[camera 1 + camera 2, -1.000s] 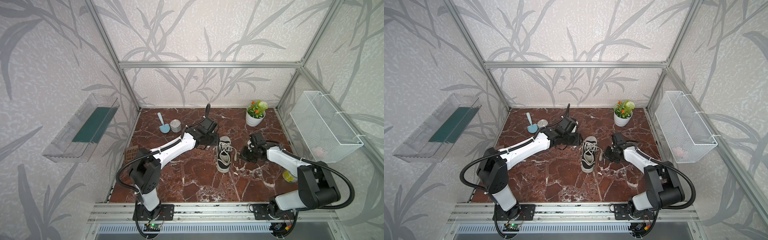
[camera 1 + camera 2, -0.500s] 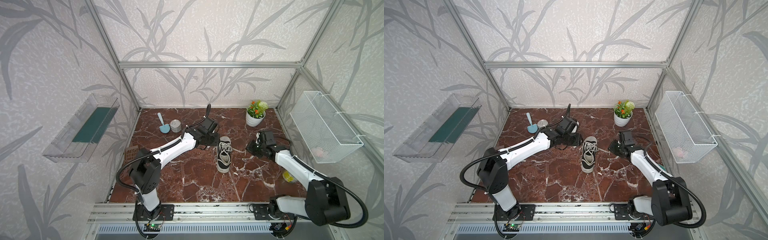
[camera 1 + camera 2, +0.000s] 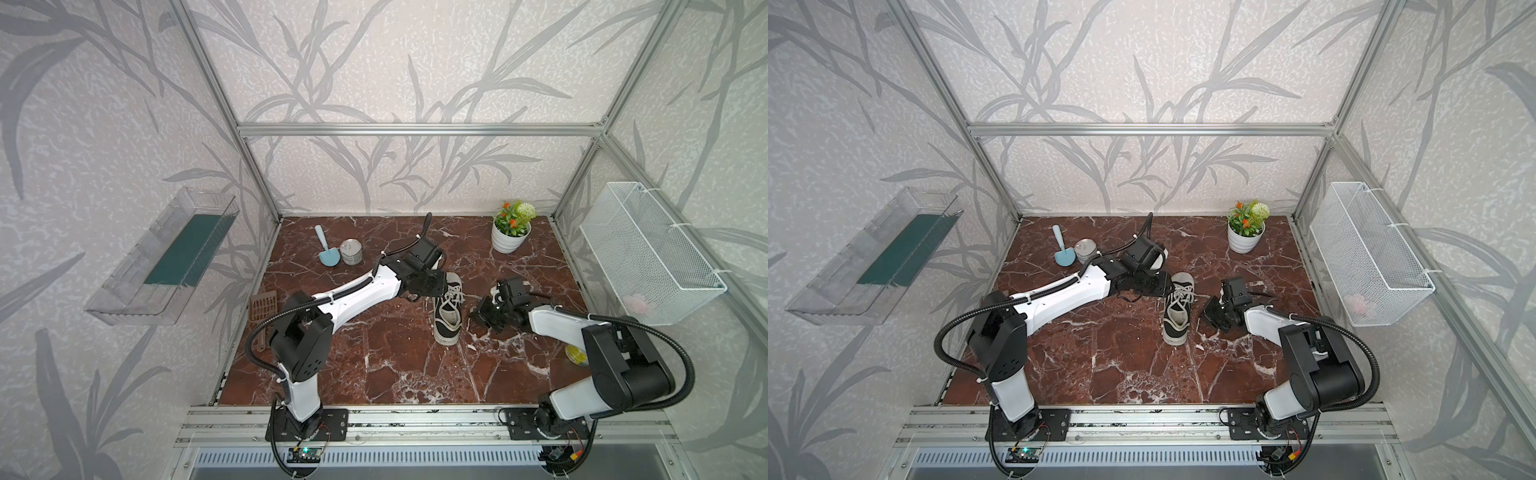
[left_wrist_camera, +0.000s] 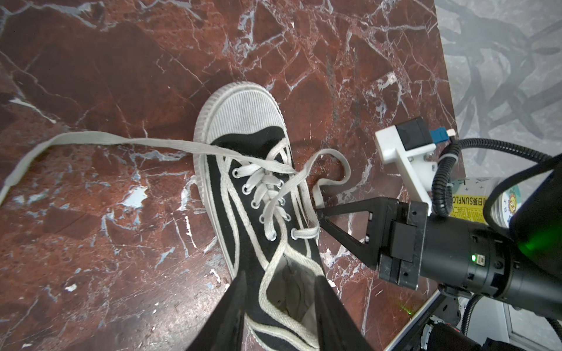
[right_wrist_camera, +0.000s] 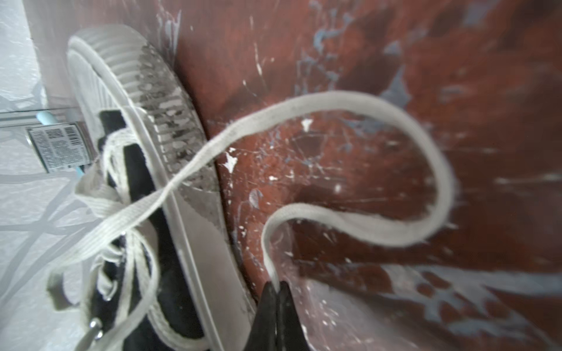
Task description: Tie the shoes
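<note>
Right end effector (image 5: 278, 290) pinches a white lace (image 5: 380, 104) beside the black sneaker (image 4: 231, 212). Left end effector (image 4: 279, 276) straddles its heel, half-open.

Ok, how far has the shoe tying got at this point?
Done: the sneaker is laced through its eyelets, but no knot or bow shows. In hand: the right tool is shut on one lace; the left tool hangs open over the shoe's opening. To do: the other lace lies slack across the table; knot and bow remain.
</note>
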Action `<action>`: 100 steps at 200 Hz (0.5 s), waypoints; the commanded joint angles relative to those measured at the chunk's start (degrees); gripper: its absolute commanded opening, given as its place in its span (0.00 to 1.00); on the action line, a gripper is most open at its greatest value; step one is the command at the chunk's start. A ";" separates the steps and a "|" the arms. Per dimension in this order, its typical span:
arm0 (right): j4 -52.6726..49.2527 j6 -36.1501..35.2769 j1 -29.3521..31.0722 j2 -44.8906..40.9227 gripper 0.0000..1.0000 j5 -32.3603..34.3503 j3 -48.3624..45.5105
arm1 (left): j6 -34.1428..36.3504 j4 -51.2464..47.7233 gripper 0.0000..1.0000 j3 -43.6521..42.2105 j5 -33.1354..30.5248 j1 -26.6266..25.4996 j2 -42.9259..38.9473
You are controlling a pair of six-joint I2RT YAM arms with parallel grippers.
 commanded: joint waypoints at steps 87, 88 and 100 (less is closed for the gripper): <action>8.60 2.71 1.50 4.14 0.00 -5.87 2.78 | 0.68 -1.22 0.38 3.19 1.59 -0.66 2.73; 8.80 2.79 1.50 4.15 0.00 -5.95 2.78 | 0.71 -1.17 0.38 3.20 1.59 -0.71 2.76; 10.23 3.24 1.50 4.87 0.00 -6.45 2.94 | 0.82 -1.29 0.38 3.40 1.69 -0.67 3.05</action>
